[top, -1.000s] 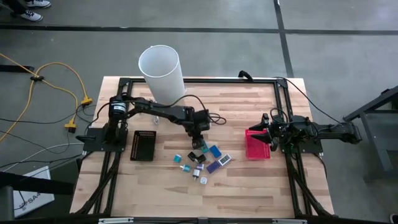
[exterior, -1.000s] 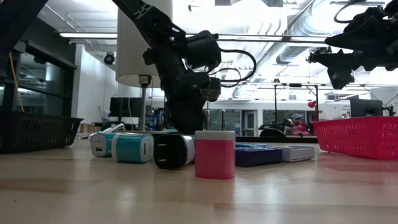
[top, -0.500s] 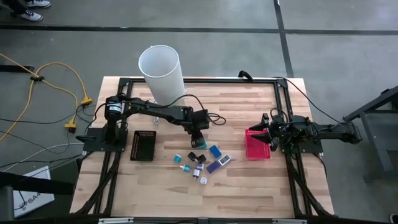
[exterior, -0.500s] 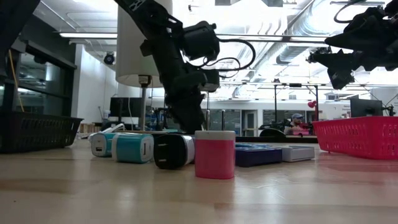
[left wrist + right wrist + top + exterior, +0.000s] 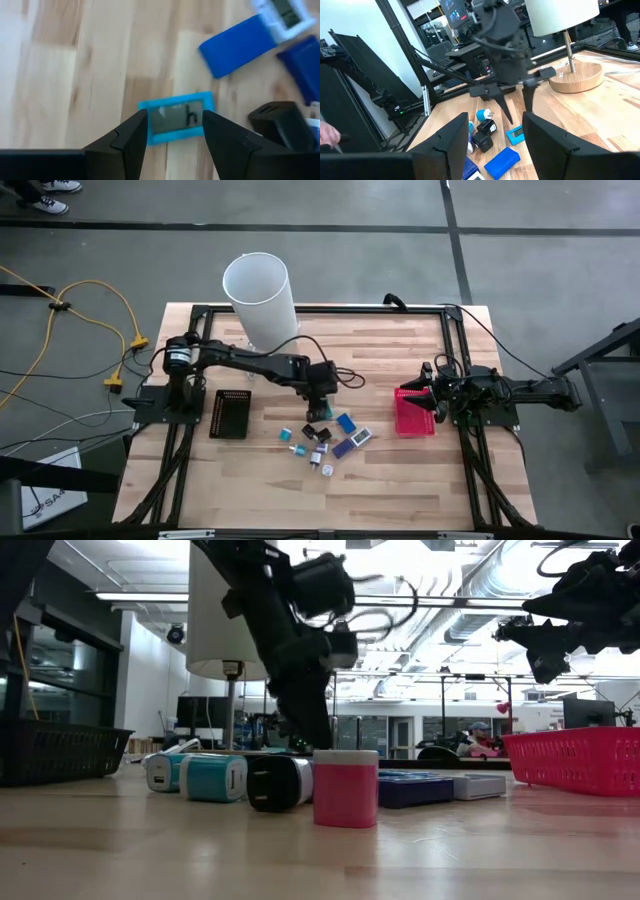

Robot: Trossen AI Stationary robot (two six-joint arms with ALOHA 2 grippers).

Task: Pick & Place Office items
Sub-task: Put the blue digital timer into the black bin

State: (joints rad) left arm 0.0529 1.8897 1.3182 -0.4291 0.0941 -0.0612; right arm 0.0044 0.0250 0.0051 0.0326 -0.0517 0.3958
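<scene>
Dark left arm is stretched from 9 o'clock across the wooden table [image 5: 400, 470] toward centre, wrist bent downward. Left gripper [image 5: 175, 131] is held spread above a teal-framed item [image 5: 176, 119], nothing pinched. Office items [image 5: 325, 440] are clustered just past centre toward 6 o'clock. Right gripper [image 5: 425, 392] is parked at 3 o'clock over the red basket [image 5: 413, 420], fingers parted, empty.

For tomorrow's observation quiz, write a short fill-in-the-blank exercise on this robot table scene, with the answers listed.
1. The left gripper hangs with open fingers over a flat teal item lying on the ____ table.
2. The right gripper waits above the ____ mesh basket.
3. The tall white cylinder stands on the ____ arm's side.

Answers: wooden; red; left
</scene>
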